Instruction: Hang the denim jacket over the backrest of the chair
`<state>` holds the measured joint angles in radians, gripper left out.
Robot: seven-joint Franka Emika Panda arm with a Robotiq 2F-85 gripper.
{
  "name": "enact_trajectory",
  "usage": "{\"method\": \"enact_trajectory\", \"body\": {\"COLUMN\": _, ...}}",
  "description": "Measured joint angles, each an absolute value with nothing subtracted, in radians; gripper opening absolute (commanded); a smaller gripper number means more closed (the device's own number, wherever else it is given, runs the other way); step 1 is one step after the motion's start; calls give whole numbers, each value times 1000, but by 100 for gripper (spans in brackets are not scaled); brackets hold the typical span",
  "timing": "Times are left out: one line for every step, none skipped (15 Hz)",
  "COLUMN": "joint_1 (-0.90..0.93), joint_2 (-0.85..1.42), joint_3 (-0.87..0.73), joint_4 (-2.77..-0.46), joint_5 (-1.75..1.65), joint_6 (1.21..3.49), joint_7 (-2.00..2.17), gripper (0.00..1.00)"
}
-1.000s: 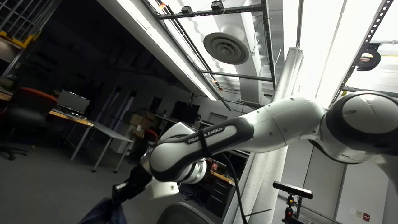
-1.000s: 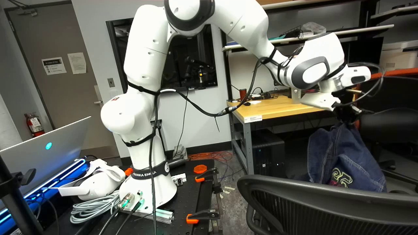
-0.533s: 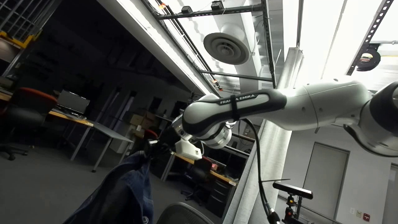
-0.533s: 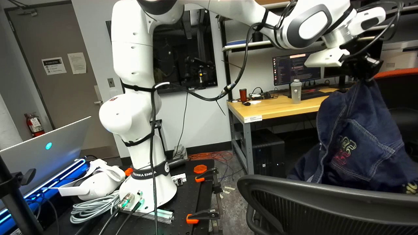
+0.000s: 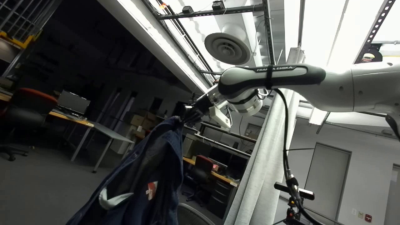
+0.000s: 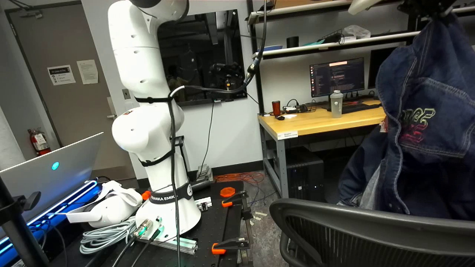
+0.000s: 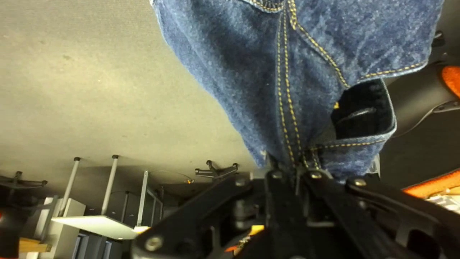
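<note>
Black two-finger Robotiq gripper (image 7: 295, 172) has its jaws nearly together on a pinched fold of the big, limp, dark blue denim jacket (image 6: 430, 155). Single grip point, so the cloth bunches up top and fans out below.

Jacket hangs from it beside the dark grey chair backrest (image 6: 371, 222), curved frame round ribbed mesh. In an exterior view it's on the far side, lower end hidden behind the frame, so I can't tell whether cloth touches it.

My read: lift-and-carry is the step in hand, hanging not done. Gripper is well above the backrest; lower cloth doesn't seem to be. Next move calls for enough height to get part of the jacket across the top edge, then lower so it straddles, then release. Let go where it hangs and I'd expect it to drop straight down.

Pose: white Franka arm (image 5: 312, 81) is high and stretched far out, wrist bent so the gripper slants down to the cloth.
</note>
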<state>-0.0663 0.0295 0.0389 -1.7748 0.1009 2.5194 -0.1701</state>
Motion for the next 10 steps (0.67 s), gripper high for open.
{"method": "enact_trajectory", "body": {"joint_1": -66, "joint_2": 11, "joint_3": 31, "joint_4": -1759, "joint_5": 101, "joint_6": 2500, "joint_7": -170, "gripper": 2}}
{"method": "enact_trajectory", "body": {"joint_1": -66, "joint_2": -6, "joint_3": 24, "joint_4": -1742, "joint_5": 101, "joint_6": 2483, "joint_7": -170, "gripper": 2}}
{"method": "enact_trajectory", "body": {"joint_1": -66, "joint_2": -23, "joint_3": 16, "joint_4": -1726, "joint_5": 101, "joint_6": 2467, "joint_7": -170, "gripper": 2}}
{"method": "enact_trajectory", "body": {"joint_1": -66, "joint_2": -39, "joint_3": 9, "joint_4": -1709, "joint_5": 101, "joint_6": 2453, "joint_7": -170, "gripper": 2}}
{"method": "enact_trajectory", "body": {"joint_1": -66, "joint_2": -55, "joint_3": 0, "joint_4": -1693, "joint_5": 101, "joint_6": 2441, "joint_7": -170, "gripper": 2}}
{"method": "enact_trajectory", "body": {"joint_1": -66, "joint_2": -69, "joint_3": -9, "joint_4": -1677, "joint_5": 101, "joint_6": 2430, "joint_7": -170, "gripper": 2}}
{"method": "enact_trajectory", "body": {"joint_1": -66, "joint_2": -82, "joint_3": -19, "joint_4": -1662, "joint_5": 101, "joint_6": 2423, "joint_7": -170, "gripper": 2}}
{"method": "enact_trajectory", "body": {"joint_1": -66, "joint_2": -93, "joint_3": -32, "joint_4": -1646, "joint_5": 101, "joint_6": 2414, "joint_7": -170, "gripper": 2}}
{"method": "enact_trajectory", "body": {"joint_1": -67, "joint_2": -102, "joint_3": -47, "joint_4": -1631, "joint_5": 101, "joint_6": 2406, "joint_7": -170, "gripper": 2}}
{"method": "enact_trajectory", "body": {"joint_1": -68, "joint_2": -110, "joint_3": -63, "joint_4": -1616, "joint_5": 101, "joint_6": 2397, "joint_7": -170, "gripper": 2}}
